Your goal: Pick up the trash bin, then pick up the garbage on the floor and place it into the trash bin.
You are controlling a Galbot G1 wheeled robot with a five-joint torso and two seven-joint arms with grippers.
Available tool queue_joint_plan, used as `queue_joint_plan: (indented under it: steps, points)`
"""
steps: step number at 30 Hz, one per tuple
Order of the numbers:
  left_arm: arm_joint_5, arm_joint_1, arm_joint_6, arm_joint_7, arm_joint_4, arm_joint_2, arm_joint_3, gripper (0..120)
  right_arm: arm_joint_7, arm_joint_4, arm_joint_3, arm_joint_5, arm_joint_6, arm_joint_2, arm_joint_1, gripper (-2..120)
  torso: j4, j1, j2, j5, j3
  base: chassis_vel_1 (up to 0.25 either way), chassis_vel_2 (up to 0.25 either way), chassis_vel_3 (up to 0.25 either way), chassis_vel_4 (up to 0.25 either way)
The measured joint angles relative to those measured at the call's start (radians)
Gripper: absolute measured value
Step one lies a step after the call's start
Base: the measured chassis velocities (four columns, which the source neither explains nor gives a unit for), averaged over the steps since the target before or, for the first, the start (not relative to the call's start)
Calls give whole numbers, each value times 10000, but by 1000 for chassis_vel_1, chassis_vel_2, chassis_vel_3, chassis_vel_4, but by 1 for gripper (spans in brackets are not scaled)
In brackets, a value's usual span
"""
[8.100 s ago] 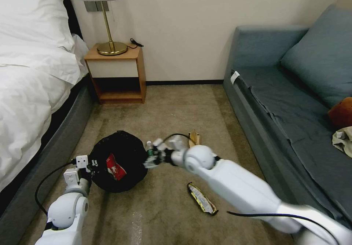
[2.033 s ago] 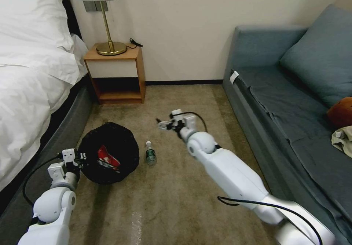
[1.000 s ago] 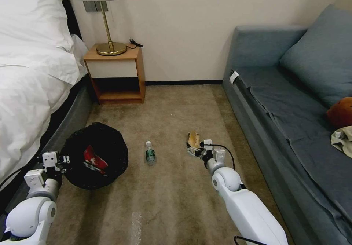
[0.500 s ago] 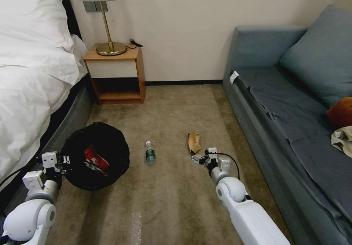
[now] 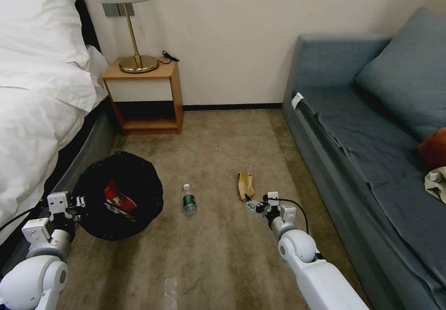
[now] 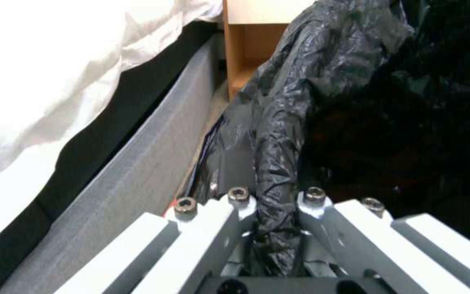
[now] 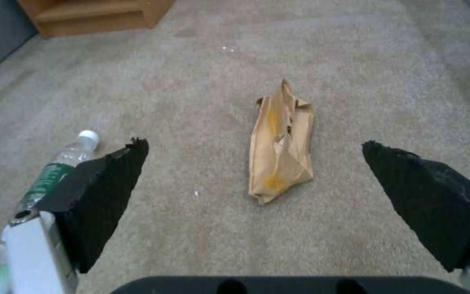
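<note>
Right pincer (image 7: 254,151), spread, hovers near the crumpled brown paper bag (image 7: 281,143) mid-carpet; flimsy paper may slip free. Left pincer (image 6: 276,204) pinches the black-lined round trash bin (image 5: 118,194) beside the bed; that liner could tear.

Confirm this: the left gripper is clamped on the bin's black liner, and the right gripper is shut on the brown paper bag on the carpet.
Not quite. The right gripper is open, with the brown paper bag lying untouched on the carpet ahead between its spread fingers, as the right wrist view shows. The rest holds: the left gripper is clamped on the trash bin's black liner.
</note>
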Motion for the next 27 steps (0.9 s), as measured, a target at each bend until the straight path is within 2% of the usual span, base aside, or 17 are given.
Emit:
queue_joint_plan:
  steps: [15, 27]
  points:
    - [18, 114, -15, 3, -74, -219, -229, 1, -74, 30, -69, -40, 74, -104, -101, 100, 0, 0, -1, -1, 0, -66, 82, 74, -80]
    - [17, 246, -140, 30, -96, -288, -229, 1, -80, 146, -5, -161, 109, -103, -342, 100, 1, 0, 0, -1, 0, -91, 79, 78, -76]
